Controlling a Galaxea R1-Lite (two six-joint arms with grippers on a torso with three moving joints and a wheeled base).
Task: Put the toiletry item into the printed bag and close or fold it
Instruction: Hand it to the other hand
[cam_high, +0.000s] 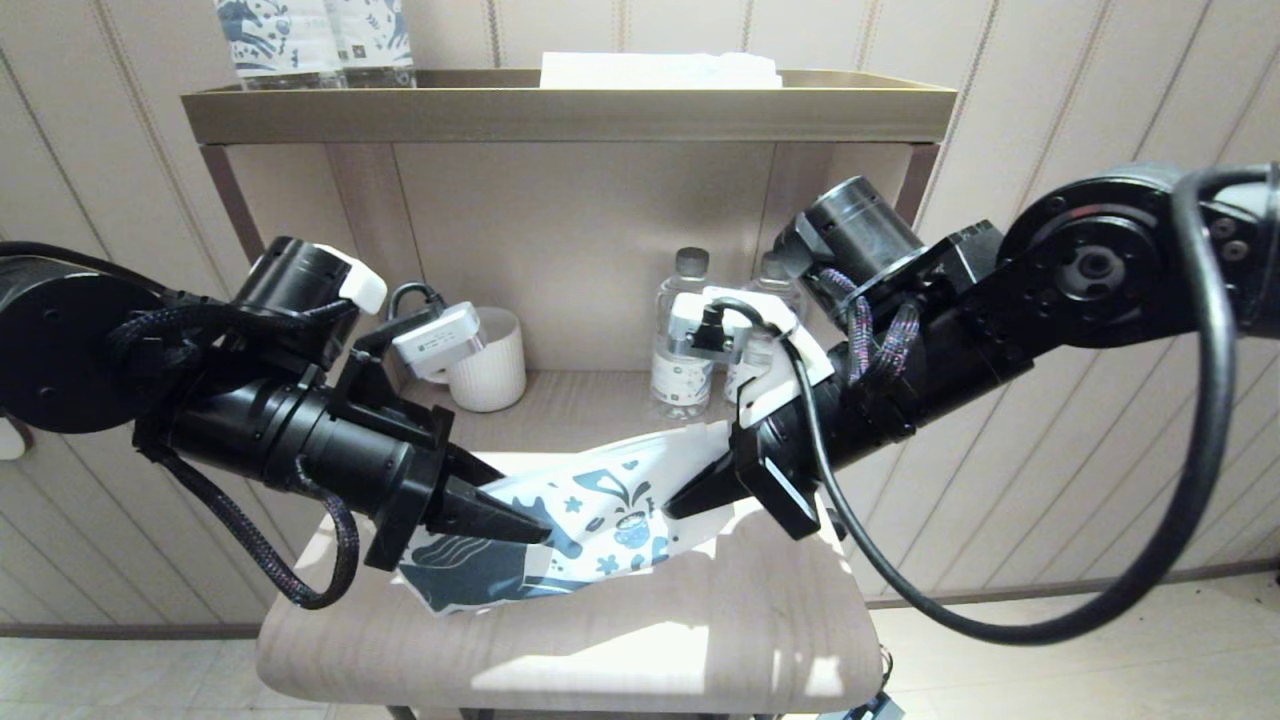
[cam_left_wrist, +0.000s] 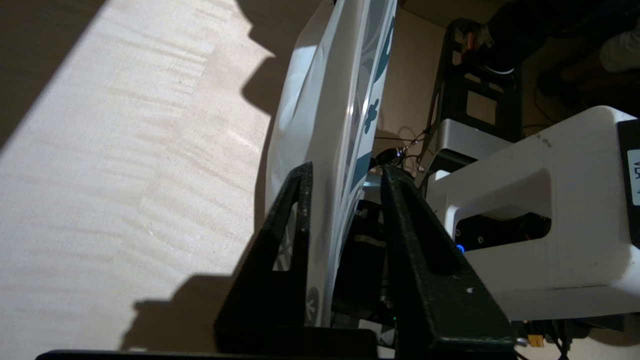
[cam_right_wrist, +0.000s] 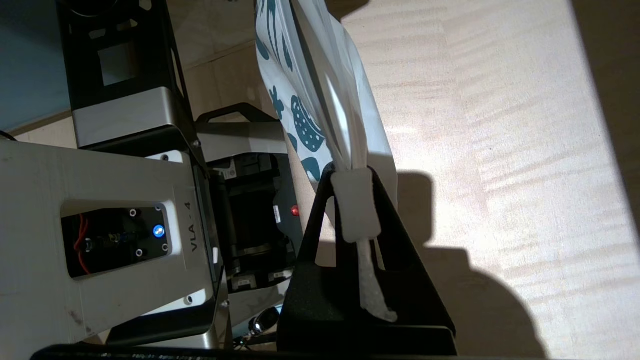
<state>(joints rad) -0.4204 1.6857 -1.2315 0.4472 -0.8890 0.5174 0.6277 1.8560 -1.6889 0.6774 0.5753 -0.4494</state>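
The printed bag (cam_high: 590, 515) hangs stretched above the worktop (cam_high: 600, 640) between both tools. The right tool (cam_high: 672, 508) pinches one gathered end tight; the left tool (cam_high: 545, 533) stands narrowly parted, the bag's other end between its fingers. No toothbrush shows (perhaps already inside). Closing seems underway; next the left tool lets go.

Printed bag (cam_high: 590, 510) — white, blue motifs — raised above the seat
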